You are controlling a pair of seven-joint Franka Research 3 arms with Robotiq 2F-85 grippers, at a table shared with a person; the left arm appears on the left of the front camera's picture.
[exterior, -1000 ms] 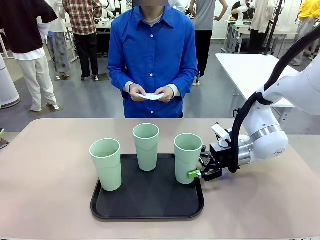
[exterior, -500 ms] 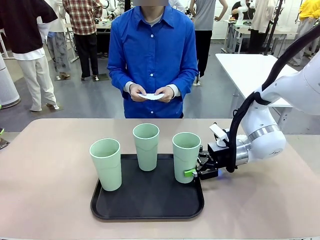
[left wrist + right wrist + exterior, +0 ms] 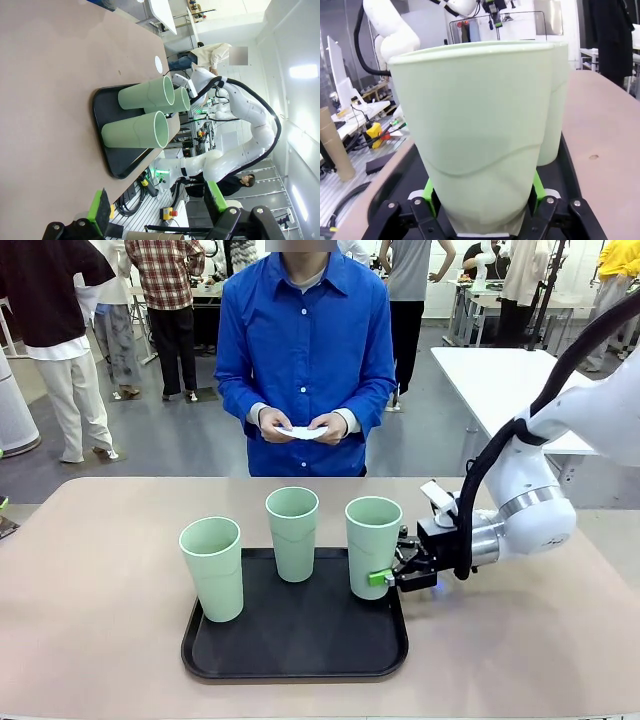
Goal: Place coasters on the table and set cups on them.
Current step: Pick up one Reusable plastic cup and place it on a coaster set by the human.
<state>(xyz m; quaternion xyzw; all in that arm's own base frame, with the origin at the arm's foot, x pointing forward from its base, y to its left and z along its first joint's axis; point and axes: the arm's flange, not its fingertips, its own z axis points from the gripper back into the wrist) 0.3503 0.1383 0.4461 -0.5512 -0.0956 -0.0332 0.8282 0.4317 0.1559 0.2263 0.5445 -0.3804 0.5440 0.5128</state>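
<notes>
Right wrist view, cup (image 3: 480, 130) between fingers of right end effector (image 3: 481, 210)

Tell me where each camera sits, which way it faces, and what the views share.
Front view: sits between the arms, faces across the table at the person; the right gripper, reaching in from the right, is shut on the right-hand cup.
Left wrist view: on the left wrist, rolled sideways, looks past the open left gripper at the tray of cups.
Right wrist view: on the right wrist, looks along its fingers clamping the right-hand cup.
Shared: all three show the right-hand cup and tray.
</notes>
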